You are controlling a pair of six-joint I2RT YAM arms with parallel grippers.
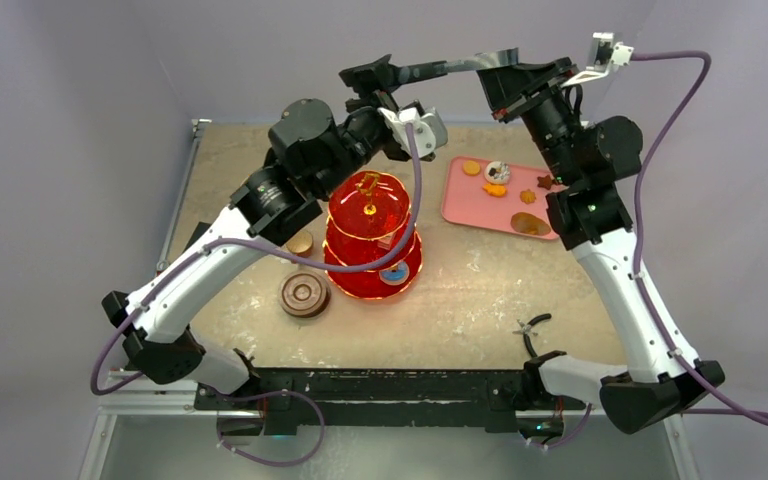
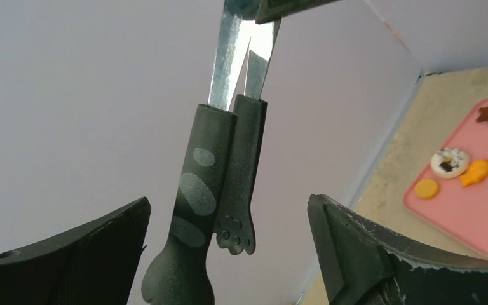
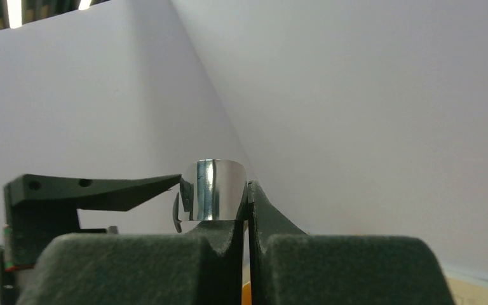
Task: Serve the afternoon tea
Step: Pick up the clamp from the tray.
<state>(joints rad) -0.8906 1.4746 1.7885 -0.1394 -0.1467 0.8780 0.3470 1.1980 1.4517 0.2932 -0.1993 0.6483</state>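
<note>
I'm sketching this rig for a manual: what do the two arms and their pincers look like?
Both share one build: the left arm and right arm have long white links between chunky black joints. A purple cable loops along each. The left pincer and right pincer have thick matt black fingers; the left's edges look scuffed. Small white lettering shows on a black joint of the left arm.

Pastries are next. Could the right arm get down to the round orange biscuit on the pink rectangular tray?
Probably yes: the round orange biscuit lies uncovered on the pink tray beside it. The right gripper is shut on the black paw-tipped tongs, the left gripper open around them.
</note>
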